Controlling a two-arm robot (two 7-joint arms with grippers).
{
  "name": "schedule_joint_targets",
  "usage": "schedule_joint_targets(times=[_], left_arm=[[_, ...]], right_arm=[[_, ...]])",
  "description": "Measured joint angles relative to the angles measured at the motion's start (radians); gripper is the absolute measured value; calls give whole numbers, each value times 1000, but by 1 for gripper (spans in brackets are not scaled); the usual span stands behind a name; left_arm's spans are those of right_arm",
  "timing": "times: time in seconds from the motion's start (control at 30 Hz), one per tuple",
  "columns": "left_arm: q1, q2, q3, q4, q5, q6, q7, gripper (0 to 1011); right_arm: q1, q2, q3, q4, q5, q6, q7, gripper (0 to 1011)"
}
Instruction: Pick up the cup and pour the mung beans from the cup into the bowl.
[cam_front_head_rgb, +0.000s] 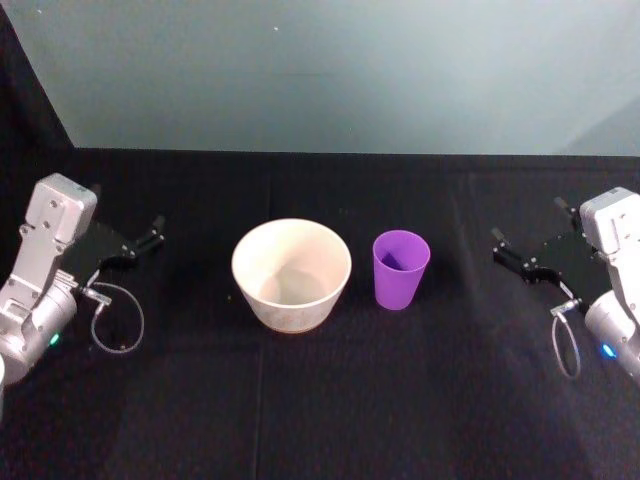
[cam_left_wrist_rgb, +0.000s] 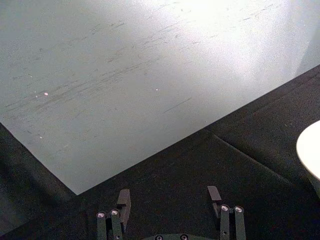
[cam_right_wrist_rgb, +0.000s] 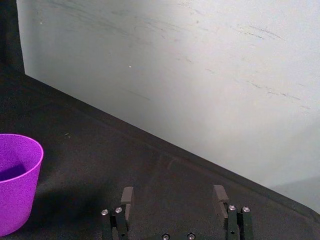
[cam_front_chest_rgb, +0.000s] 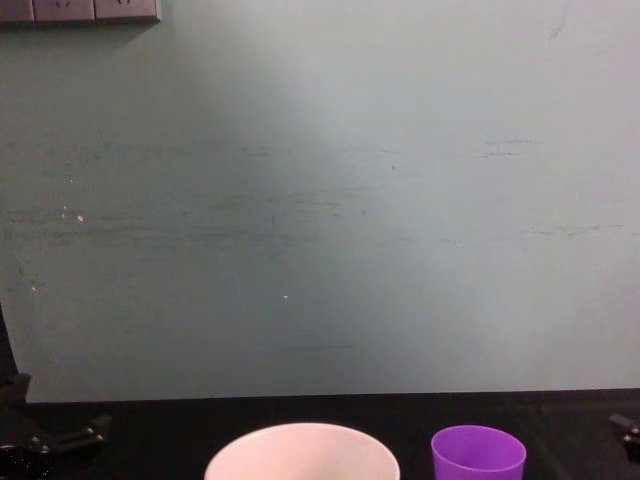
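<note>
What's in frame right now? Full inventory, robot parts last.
wide round off-white bowl: 1, off-white, middle of the table, looks empty
small tapered plastic cup: 1, bright purple, upright just right of the bowl, not touching it; contents too shadowed to tell
table cloth: 1, black, under everything
wall: 1, pale grey-green, behind the table
wall socket plates: count unclear as the frame edge cuts them off, grey, high on the wall to the left
left gripper: 1, black fingers, open, far left of the bowl, holding nothing
right gripper: 1, black fingers, open, right of the cup, apart from it
</note>
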Motion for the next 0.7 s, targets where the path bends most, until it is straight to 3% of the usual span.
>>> schedule_joint_targets(times=[0.7], left_arm=[[0,0,0,0,0,0,0,1000]], right_arm=[[0,0,0,0,0,0,0,1004]])
